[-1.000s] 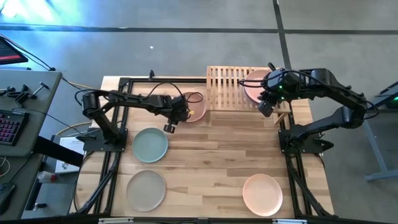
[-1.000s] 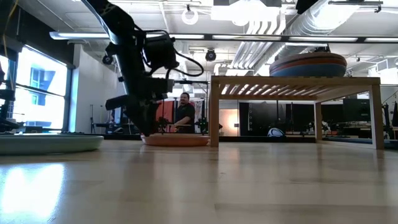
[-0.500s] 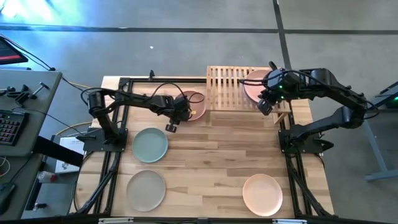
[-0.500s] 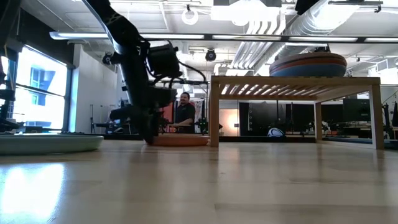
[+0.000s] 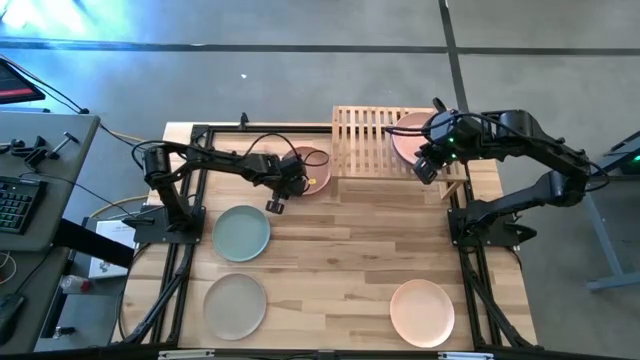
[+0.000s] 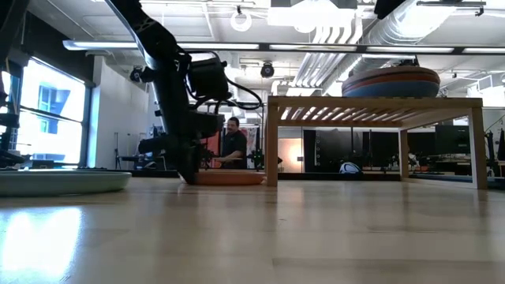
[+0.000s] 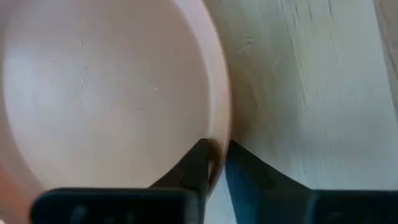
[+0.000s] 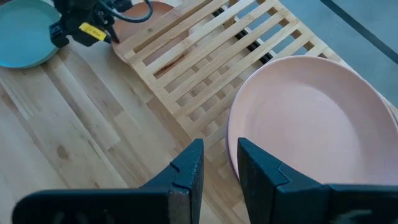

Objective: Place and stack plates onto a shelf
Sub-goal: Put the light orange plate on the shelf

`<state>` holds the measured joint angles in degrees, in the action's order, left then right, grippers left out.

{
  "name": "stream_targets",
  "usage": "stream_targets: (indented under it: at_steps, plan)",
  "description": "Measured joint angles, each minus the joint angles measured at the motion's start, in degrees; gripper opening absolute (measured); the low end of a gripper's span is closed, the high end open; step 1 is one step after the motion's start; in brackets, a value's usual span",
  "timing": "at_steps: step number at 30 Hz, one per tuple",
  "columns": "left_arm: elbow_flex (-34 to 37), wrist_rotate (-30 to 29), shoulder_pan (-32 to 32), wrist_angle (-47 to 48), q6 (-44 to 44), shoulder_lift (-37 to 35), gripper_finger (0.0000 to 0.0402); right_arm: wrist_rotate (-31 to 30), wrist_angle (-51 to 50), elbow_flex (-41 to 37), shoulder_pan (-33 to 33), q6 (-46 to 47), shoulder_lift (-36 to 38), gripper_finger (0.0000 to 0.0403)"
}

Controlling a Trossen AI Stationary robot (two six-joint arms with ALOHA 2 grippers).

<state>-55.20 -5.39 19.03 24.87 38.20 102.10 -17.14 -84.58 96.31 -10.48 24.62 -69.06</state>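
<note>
A peach plate (image 5: 316,172) lies flat on the table just left of the bamboo shelf (image 5: 362,130). My left gripper (image 7: 217,163) is down at that plate's left rim and shut on it. A stack of plates with a pink one on top (image 5: 412,136) rests on the shelf's right half; the low view shows blue and orange layers in the stack (image 6: 390,81). My right gripper (image 8: 222,162) hovers open over the shelf's near edge, beside the stack, touching nothing. My left gripper pinches the peach plate's rim (image 7: 221,134) on the side away from the shelf, one finger (image 7: 198,163) inside the plate and the other (image 7: 249,171) outside it. The fingers slant down from the table's left. The plate (image 6: 229,178) sits flat on the table.
A sage green plate (image 5: 241,232), a beige plate (image 5: 235,303) and a pale cream-pink plate (image 5: 422,311) lie apart on the table. The shelf's left half (image 8: 186,56) is bare slats. A person (image 6: 233,142) stands far behind the table.
My left gripper has moved down and toward the shelf until it reached the peach plate's rim, then held still. The plate has stayed on the table.
</note>
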Motion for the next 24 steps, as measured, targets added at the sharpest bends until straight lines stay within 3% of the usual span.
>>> stream_targets:
  at_steps: [3, 10, 24]
  plan:
    - [0.0, -0.7, -0.1, 0.1, -0.1, 0.1, 0.0007, -1.3, 0.0, 0.0, 0.0, 1.1, 0.0, 0.0074]
    - [0.2, -1.8, -0.1, 1.7, -2.9, -0.9, 0.0003, -2.0, 0.0, 0.0, 0.0, 1.1, 0.0, 0.0074]
    - [0.3, -10.3, -0.3, 11.0, -8.1, -12.6, 0.0001, -3.6, 0.0, 0.0, 0.0, 2.5, 0.0, 0.0074]
